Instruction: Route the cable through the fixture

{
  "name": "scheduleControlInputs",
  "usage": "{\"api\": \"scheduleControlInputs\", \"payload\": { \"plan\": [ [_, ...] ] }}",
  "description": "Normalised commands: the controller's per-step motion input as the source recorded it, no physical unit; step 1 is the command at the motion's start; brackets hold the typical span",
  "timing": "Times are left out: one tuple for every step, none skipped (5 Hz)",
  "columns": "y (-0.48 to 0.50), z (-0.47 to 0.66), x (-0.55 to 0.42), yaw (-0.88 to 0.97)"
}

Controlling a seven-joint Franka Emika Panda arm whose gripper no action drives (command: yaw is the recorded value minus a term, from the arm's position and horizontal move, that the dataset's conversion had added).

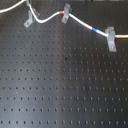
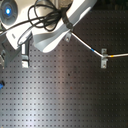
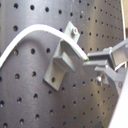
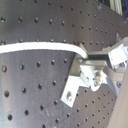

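First exterior view: the cable (image 1: pixel 80 22) runs white across the far part of a black perforated board (image 1: pixel 65 90), with a red band and then a blue one, and passes a pale upright clip (image 1: pixel 111 39) among others. Only the gripper's fingertips show here, at the top left edge, on the cable by the left clip.

Second exterior view: the white arm (image 2: pixel 50 35) leans over the board, draped in black hoses. The cable comes out from under it and runs on to a far clip (image 2: pixel 103 57). The fingertips are hidden (the arm's bulk covers them).

First wrist view: the gripper (image 3: pixel 92 64) looks pinched shut on the cable, which arcs away from the jaws over the forked top of the fixture (image 3: pixel 62 60). That grey clip stands just ahead of the fingertips, its long foot slanting off across the board.

Second wrist view: same story. The cord leaves the closed jaws and runs out in a curve, with the fixture just beside them and a little to one side.

I'd judge the cord light, limp and a bit springy. It will sag and twist, so the hold belongs close to the fork, as it is, with the run kept taut. The board is matte, bolted metal, so the clips won't shift. The room beyond is barely in view.
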Motion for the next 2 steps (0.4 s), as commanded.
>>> {"api": "scheduleControlInputs", "payload": {
  "plan": [
    [-0.056, 0.28, -0.155, -0.04],
    [-0.092, 0.29, -0.166, -0.15]
  ]
}}
